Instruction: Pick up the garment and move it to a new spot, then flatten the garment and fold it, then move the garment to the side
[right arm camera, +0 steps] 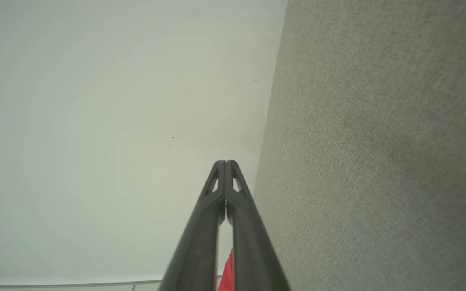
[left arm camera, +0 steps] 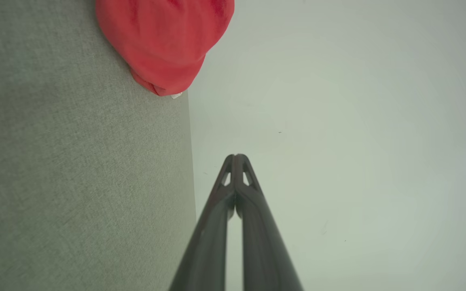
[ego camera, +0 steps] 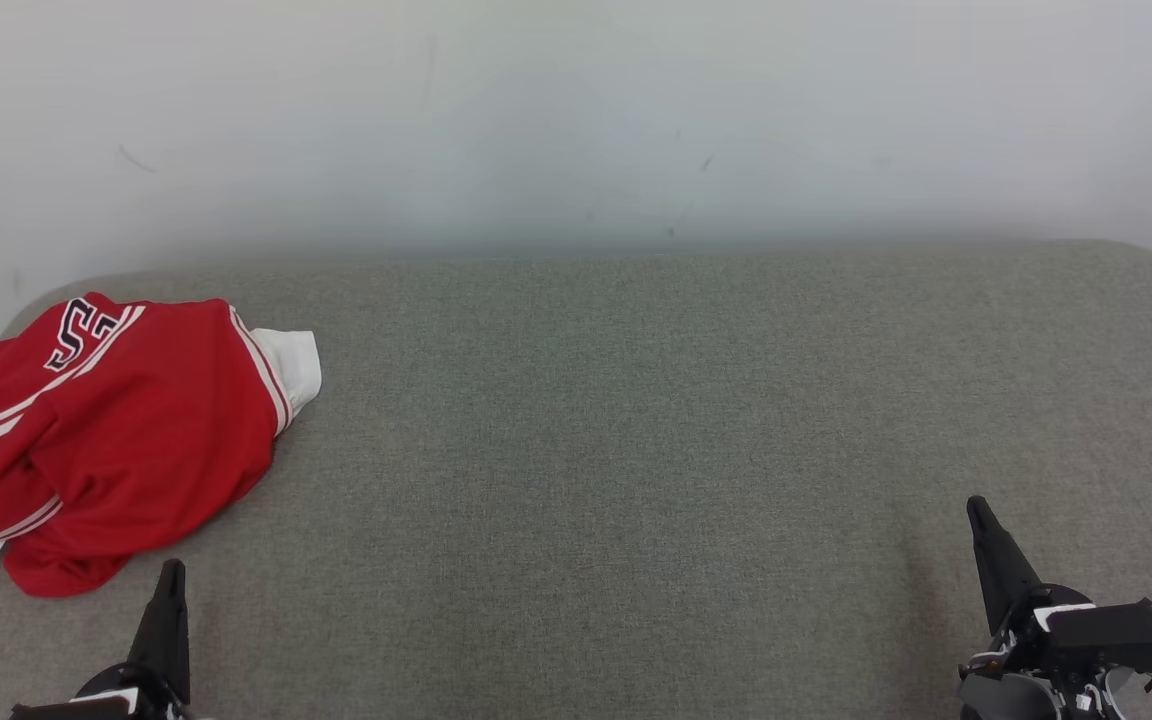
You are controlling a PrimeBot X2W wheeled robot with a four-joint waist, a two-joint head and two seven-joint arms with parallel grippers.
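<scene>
Wide grey woven surface spreads out ahead of both grippers, with a pale blank wall behind its far edge.

On to the garment: it's red, bunched into a loose heap rather than laid flat. White stripes run along its seams, a white cuff pokes out on the side towards the middle of the surface, and black-and-white lettering shows near its far edge. It sits just ahead of the left gripper and a touch to that gripper's outer side, not touching it. From the right gripper it lies well apart, far off to that gripper's left across bare fabric.

Left wrist view: the garment is a rounded red lump beyond the fingertips, with a clear gap between them. The left gripper is clenched, tips pressed together, nothing pinched between them.

Right wrist view: the right gripper is likewise clamped tight on nothing, fingers meeting at the tips. A thin sliver of the red garment peeks between the finger bases.
</scene>
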